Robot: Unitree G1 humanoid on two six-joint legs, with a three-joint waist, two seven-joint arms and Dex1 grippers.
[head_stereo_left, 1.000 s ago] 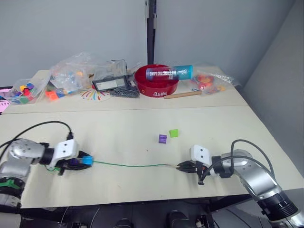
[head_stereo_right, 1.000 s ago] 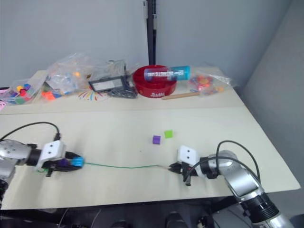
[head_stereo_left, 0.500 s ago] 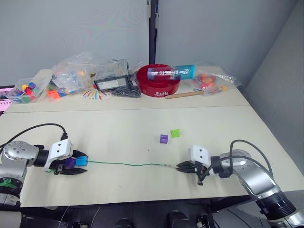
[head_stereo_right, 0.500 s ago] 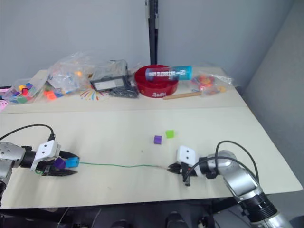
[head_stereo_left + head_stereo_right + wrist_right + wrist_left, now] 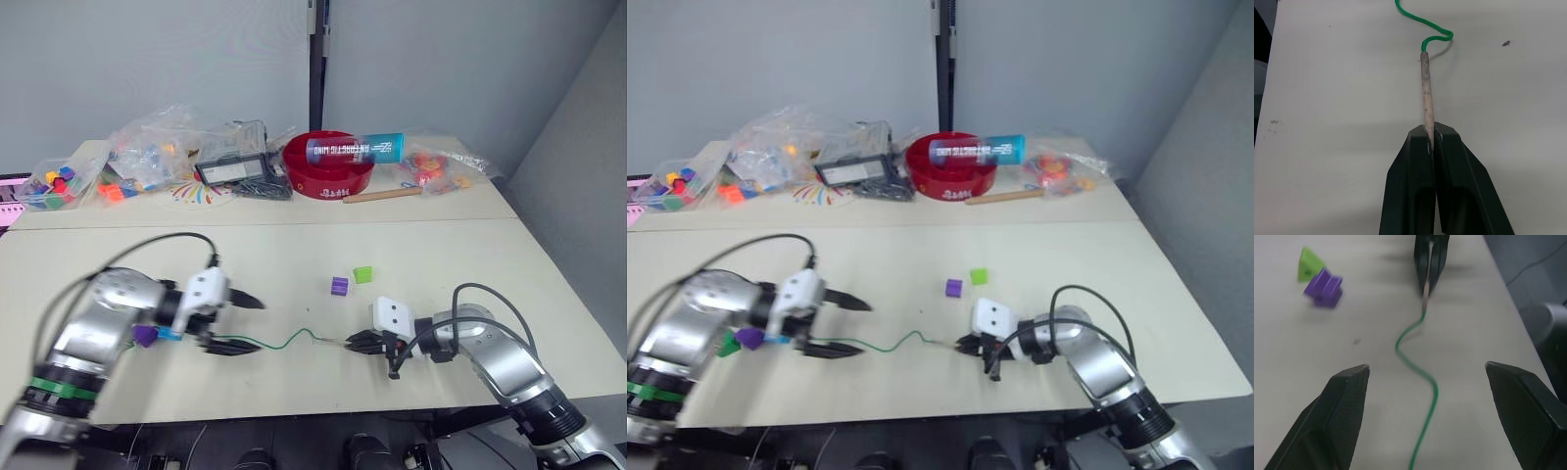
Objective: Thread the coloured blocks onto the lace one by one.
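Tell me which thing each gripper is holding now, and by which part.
The right gripper pinches the lace by its pale stiff tip. The left gripper is open and holds nothing.

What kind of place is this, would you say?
Probably a lab or test room: a plain pale table against bare grey partition walls, with clear bags of toy pieces and a red bowl set at the back.

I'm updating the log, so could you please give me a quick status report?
Left gripper open over the lace. Right gripper shut on the lace's pale tip. Purple block and lime block loose on table, nothing in the way.
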